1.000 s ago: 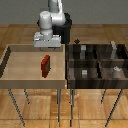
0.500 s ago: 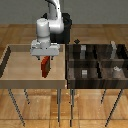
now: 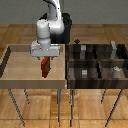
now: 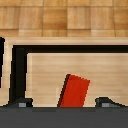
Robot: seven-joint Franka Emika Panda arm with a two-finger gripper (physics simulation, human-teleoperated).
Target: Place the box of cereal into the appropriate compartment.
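Exterior view first: shows the claw [image 3: 45, 62] hanging low over the light tan tray [image 3: 20, 62], on the exterior view's left half of the scene. Puts the box of cereal [image 3: 45, 68] right under the claw and reaching up between its fingers, standing on a short edge on the tray floor. Looks a bit tilted, not square to the tray walls.

Wrist view next: catches both fingertips [image 4: 22, 103] spread wide, one on each side of the red box, with bare tray floor on both sides of it. So, claw wide and gripping nothing, neither pad touching the box. Confirms the lean too, with the red face turned at a slant between the fingers.

Over to the four-part bin [image 3: 70, 70]: sits just beside the tray, off to the claw's side toward the exterior view's right. Has the compartment [image 3: 107, 54] with the tall slim pale-grey block [image 3: 114, 47] in the far row, well apart from the claw, though pretty blurry at this size. Also has a small grey cube [image 3: 84, 73] in the near section closest to the claw.
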